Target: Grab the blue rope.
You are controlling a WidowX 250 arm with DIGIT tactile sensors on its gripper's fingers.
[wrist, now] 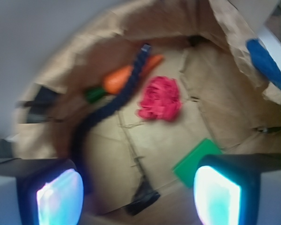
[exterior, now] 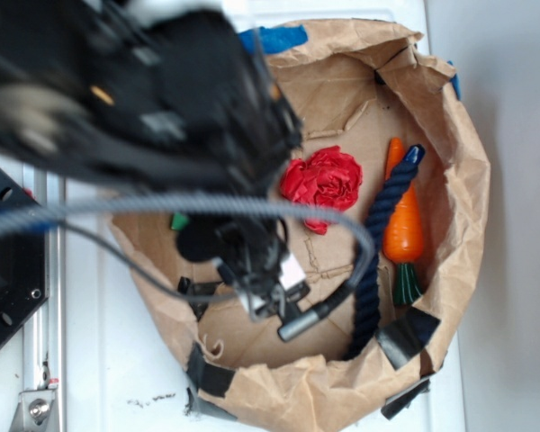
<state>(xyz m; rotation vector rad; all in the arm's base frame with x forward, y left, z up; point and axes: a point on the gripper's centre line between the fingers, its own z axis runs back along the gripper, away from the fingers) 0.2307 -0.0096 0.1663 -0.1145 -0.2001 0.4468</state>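
Lying along the paper bowl's (exterior: 450,225) right side, the blue rope (exterior: 378,234) touches the orange carrot (exterior: 403,229), near a red flower (exterior: 322,180). Only the wrist view shows the green block (wrist: 196,161) clearly, and the fingers (wrist: 138,192) spread wide, empty.

The blue rope (exterior: 378,243) lies against the carrot toy (exterior: 403,225) inside the paper basin (exterior: 459,207).

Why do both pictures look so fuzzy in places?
Exterior view: the arm is close to the lens and smeared, while the blue rope stays fairly sharp. Wrist view: everything is softly blurred, and the gripper pads glow cyan.
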